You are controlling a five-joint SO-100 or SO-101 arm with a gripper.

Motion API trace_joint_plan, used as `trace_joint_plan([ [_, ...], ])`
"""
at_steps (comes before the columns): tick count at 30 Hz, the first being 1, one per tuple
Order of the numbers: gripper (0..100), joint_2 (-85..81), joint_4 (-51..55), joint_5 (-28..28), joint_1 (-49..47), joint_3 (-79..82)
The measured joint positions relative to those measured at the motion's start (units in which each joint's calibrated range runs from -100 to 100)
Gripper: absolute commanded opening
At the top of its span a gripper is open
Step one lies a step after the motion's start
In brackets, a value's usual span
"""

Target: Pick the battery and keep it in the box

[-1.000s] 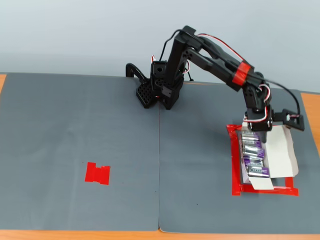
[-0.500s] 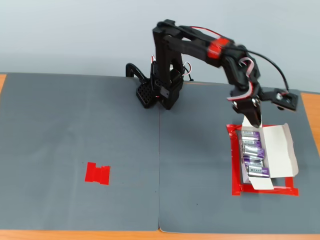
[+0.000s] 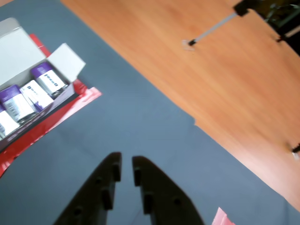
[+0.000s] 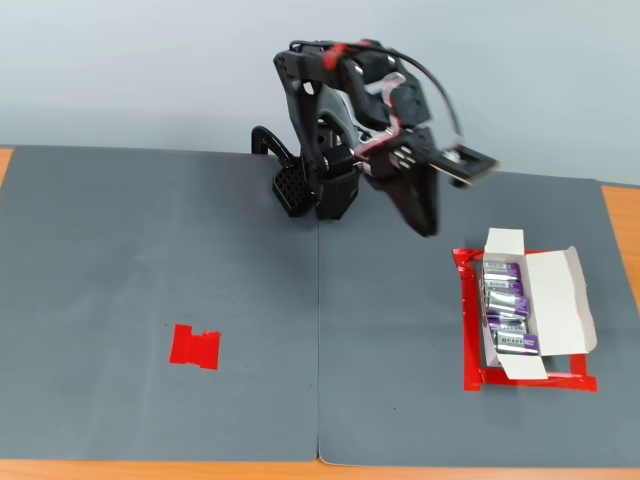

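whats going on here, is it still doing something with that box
Right now the arm is not touching anything. Its claw hangs in the air above the grey mat, off to the left of the box in the fixed view, with its fingers nearly together and nothing between them. The white box sits open inside a red tape outline, with a row of purple-labelled batteries lying inside. A red tape patch on the left side of the mat has nothing on it.

Plain pale blue-grey wall [image 4: 150, 70] behind a grey-matted [image 4: 150, 250] wooden table [image 3: 225, 84], light seemingly even.
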Motion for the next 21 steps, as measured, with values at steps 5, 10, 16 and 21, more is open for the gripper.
trace_joint_plan([
  [5, 3, -11.2, -0.6, -0.4, 7.5, 7.5],
  [10, 3, -18.2, -0.6, -4.3, 13.2, 14.1],
  [16, 3, -25.9, -0.6, -6.6, 18.3, 25.3],
  [21, 3, -35.1, -0.6, -6.7, 22.1, 39.3],
])
